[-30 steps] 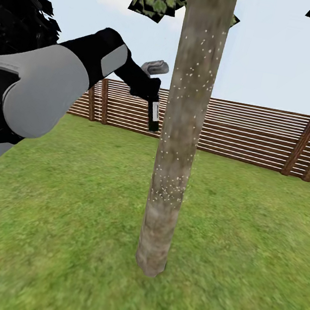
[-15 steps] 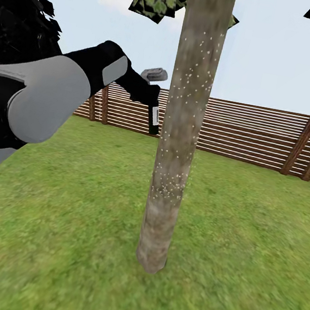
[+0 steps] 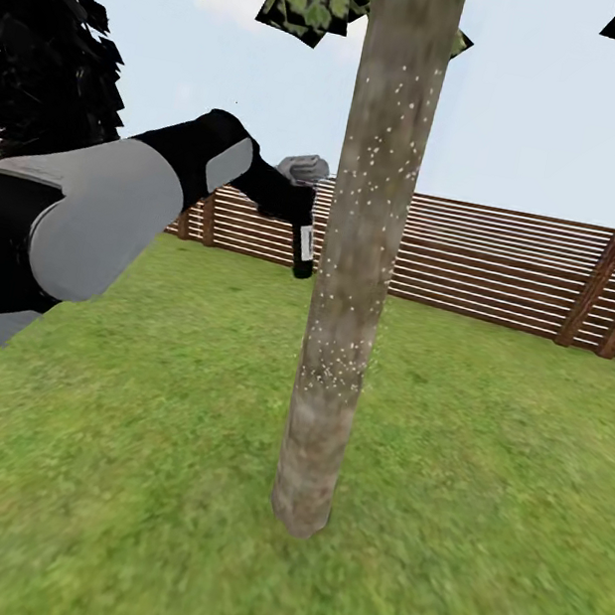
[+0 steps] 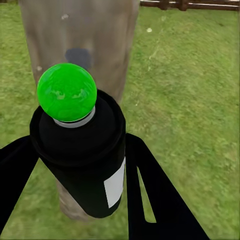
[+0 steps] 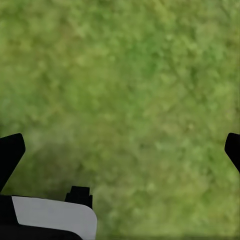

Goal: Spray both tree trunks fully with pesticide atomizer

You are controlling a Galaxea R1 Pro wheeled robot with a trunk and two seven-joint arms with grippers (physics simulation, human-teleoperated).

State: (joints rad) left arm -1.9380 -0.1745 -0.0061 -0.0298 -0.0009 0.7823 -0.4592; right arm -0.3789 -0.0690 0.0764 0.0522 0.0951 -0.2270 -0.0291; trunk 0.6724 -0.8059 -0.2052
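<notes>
Head view — atomizer upright, beside trunk

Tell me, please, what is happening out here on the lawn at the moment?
The robot's left gripper is shut on the pesticide atomizer and holds it raised beside the tree trunk, nozzle cap toward the bark. White specks dot the upper and middle trunk, while the base looks bare. The right gripper is open over the grass, holding nothing.

The tree trunk blocks the middle; open grass lies on both sides
</notes>
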